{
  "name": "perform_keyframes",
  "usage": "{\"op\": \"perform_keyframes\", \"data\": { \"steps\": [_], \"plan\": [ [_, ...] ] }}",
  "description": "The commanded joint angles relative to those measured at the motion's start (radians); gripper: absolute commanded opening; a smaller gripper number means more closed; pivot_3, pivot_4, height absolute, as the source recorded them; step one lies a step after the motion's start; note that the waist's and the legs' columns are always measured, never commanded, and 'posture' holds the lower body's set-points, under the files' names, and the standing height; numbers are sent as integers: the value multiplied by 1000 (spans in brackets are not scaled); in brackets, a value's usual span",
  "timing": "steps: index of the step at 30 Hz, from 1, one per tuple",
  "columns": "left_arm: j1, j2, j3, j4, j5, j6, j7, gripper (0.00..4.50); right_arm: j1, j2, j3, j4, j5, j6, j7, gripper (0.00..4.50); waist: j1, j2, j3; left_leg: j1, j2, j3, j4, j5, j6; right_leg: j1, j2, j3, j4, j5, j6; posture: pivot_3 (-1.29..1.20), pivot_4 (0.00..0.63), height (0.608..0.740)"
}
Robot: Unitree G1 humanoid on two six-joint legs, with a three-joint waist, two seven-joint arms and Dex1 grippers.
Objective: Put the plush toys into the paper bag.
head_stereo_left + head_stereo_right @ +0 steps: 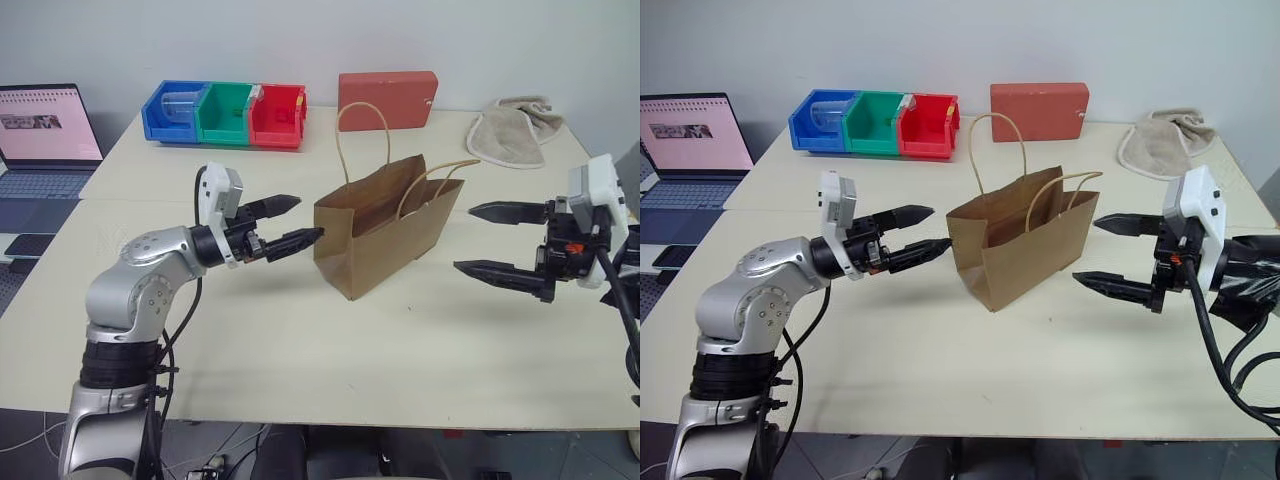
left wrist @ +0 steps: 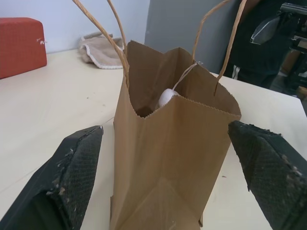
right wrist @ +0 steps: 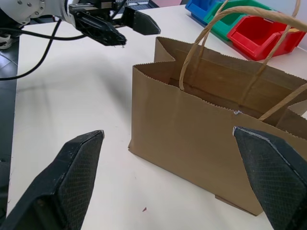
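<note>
The paper bag (image 1: 385,226) stands upright in the middle of the counter (image 1: 300,350) with the white egg toy (image 2: 167,97) peeking from inside it, while the left tool (image 1: 284,224) and the right tool (image 1: 495,243) hang released and empty at either end of the bag.

Brown paper bag (image 1: 385,232), red box (image 1: 387,99), beige towel (image 1: 512,131), blue/green/red bins (image 1: 224,113)
</note>
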Motion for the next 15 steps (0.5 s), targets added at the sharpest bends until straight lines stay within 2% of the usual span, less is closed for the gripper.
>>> {"op": "perform_keyframes", "data": {
  "steps": [1, 9, 15],
  "plan": [
    [-31, -8, -9, 8, -29, 0, -44, 4463, -13, -2, -9, -48, 45, 15, -7, 4500, 0, 0, 0, 0, 0, 0, 0, 0, 0, 0, 0, 0, 0, 0, 0, 0, 150, 740],
    [-77, 6, -79, 90, 30, -47, -138, 4463, -4, -17, -28, -77, 100, 55, -22, 4500, 0, 0, 0, 0, 0, 0, -1, 0, 0, 0, 0, -1, 0, 0, 0, 0, 150, 740],
    [-63, 4, -114, 66, 58, -72, -170, 4463, 18, -33, -49, -114, 143, 67, -10, 4500, 0, 0, 0, 0, 0, -1, -1, 0, 0, 0, 0, -1, 1, 0, 0, 0, 150, 740]
  ]
}}
